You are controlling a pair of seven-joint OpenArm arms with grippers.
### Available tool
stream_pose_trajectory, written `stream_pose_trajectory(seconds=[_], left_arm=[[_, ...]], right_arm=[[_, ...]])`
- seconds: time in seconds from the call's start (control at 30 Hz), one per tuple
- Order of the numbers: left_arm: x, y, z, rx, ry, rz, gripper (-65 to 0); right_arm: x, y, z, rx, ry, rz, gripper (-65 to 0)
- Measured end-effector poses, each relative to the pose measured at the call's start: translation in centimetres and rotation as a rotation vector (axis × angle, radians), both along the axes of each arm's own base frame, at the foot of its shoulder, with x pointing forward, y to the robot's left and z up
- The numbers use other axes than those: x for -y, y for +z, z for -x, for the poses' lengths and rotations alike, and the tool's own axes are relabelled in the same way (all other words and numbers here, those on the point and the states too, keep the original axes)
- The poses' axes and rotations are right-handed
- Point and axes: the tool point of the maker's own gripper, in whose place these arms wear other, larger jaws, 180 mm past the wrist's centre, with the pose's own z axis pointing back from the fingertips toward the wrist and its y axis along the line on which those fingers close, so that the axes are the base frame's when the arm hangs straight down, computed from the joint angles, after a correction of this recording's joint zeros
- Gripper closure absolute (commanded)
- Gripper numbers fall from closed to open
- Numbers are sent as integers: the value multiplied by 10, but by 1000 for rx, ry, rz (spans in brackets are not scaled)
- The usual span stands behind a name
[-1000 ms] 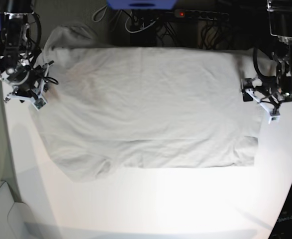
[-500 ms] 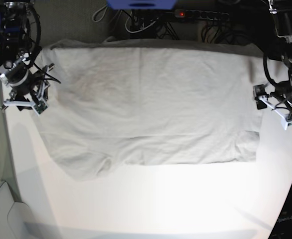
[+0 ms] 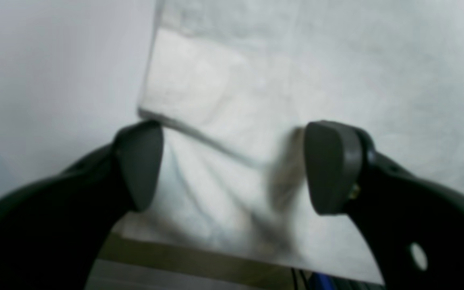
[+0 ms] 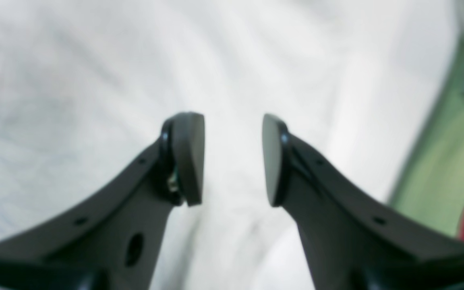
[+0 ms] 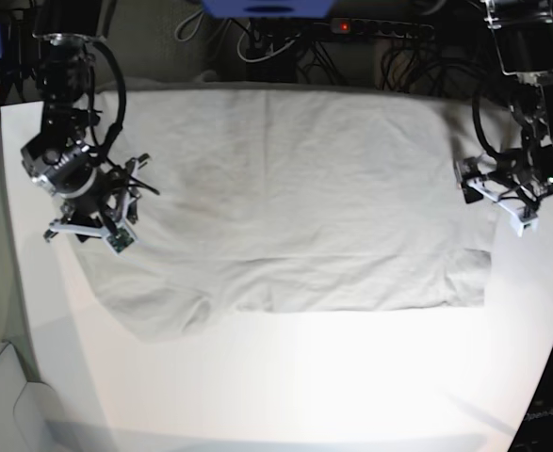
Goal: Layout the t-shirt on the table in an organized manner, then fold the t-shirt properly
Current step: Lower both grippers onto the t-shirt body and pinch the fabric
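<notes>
Grey-beige t-shirt point(image 5: 285, 198) flanked by both open end effectors.

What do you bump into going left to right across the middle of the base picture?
Right gripper → t-shirt → left gripper → bare table.
</notes>
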Motion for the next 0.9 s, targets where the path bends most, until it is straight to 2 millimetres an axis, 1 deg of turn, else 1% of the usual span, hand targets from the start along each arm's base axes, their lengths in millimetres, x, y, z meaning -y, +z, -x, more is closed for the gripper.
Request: stream_pose_trajectory(seconds=[0.03,0.1,0.17,0.3,0.37,0.43,0.5,0.57,0.63,0.7,0.77,0.83,0.9], left_arm=[[0,2,-4,7,1,2,-535],[2,9,-14,35,3,11,-535],[2,19,-29,72,6,12,-535],[-1,43,-61,156,13,11,-535],[-2,54,-75,201,14,3,-535],[-5,56,-87,245,29,1,-535],[-9,50,-96,264,59,6,-535],[-7,36,-103,258,89,35,-535],[-3,20,-106,234,116,71,-535],[-7,8,-107,211,144,75,-535],[-10,5,-116,225,135,51,-535],[-7,1,-127,246,92,2,-535],[1,-2,-135,247,47,-25,-535]], right_arm=[[1,-4,-4,-13,-5,-2,-240],[5,-4,-19,-11,-16,-6,-240],[6,-1,-39,5,-24,-32,-240],[14,-5,-70,-21,-49,-57,-240],[22,-9,-83,-44,-64,-62,-240],[31,-14,-94,-76,-82,-64,-240],[36,-14,-105,-79,-91,-82,-240],[35,-16,-112,-73,-87,-111,-240],[32,-24,-110,-88,-85,-128,-240],[32,-32,-105,-110,-86,-130,-240],[32,-36,-103,-109,-83,-138,-240],[32,-38,-104,-109,-82,-148,-240],[31,-41,-103,-111,-80,-158,-241]])
